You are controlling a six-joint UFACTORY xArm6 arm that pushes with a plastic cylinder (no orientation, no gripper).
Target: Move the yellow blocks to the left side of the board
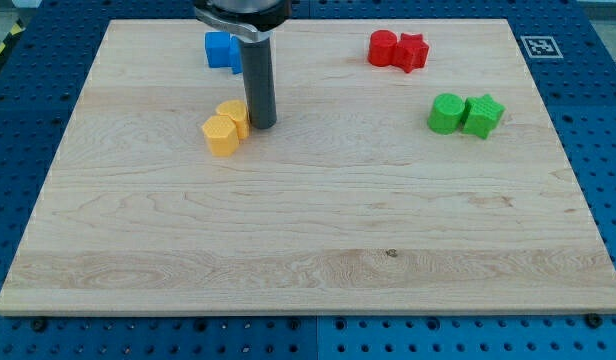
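Right now, my tip (pixel 261 125) sits on the board (pixel 308 260), pressed against the view's right side of the yellow pair. There's no claw on this rig, just the dark rod, so no open/closed state to give.

Yellow blocks: two, touching each other. One yellow block (pixel 234 115) sits nearer the rod, upper-right of the pair; the other yellow block (pixel 221 135) is just to its lower left (looks faceted, maybe hexagonal, can't be sure). Both lie in the upper-left quarter of the board, well in from the view's left edge.

Others:
- Blue block (pixel 221 48) near the view's top, partly hidden behind the rod; looks like 2 pcs but the right one is mostly covered, shape n/a.
- Red pair at top right: red cylinder (pixel 383 46) touching a red star-like block (pixel 411 51).
- Green pair at the view's right, below the reds: green cylinder (pixel 447 113) touching a green star-like block (pixel 483 115).

Board is pale wood, resting on a blue pegboard table (pixel 28 100). Small black-and-white marker tag (pixel 536 46) off the board's top-right corner.
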